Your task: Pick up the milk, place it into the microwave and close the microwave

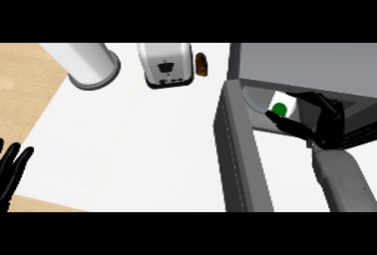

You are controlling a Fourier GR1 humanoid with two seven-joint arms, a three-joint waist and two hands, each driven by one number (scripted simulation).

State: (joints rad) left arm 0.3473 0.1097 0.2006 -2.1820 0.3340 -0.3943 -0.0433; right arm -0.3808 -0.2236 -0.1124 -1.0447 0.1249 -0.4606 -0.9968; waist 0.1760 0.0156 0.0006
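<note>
No readable writing anywhere; only a green round mark on the white face of the milk, a carton held inside the mouth of the microwave at the right of the scene. Pinched there by the right hand, black fingers over the carton's far and right edges, thumb under its near edge, so much of the carton hidden and only the white front with the green dot clear to see. Behind the carton, a pale curved edge inside the cavity, partly covered and hard to name. Microwave door swung open, standing edge-on as a long grey slab running from far to near, left of the hand; lower end cut off at the near edge. Grey right forearm rising from the lower right corner, elbow out of sight. On the far side of the white counter, a toaster in silver and black, with a small dark icon and tiny buttons on its face, too small to read. Just right of it, a brown object, in plain view, identity unclear. Farther left, a pale cylinder, top cut off. At the near left edge, left hand resting, fingers straight and spread upward, palm cut off by the frame.
</note>
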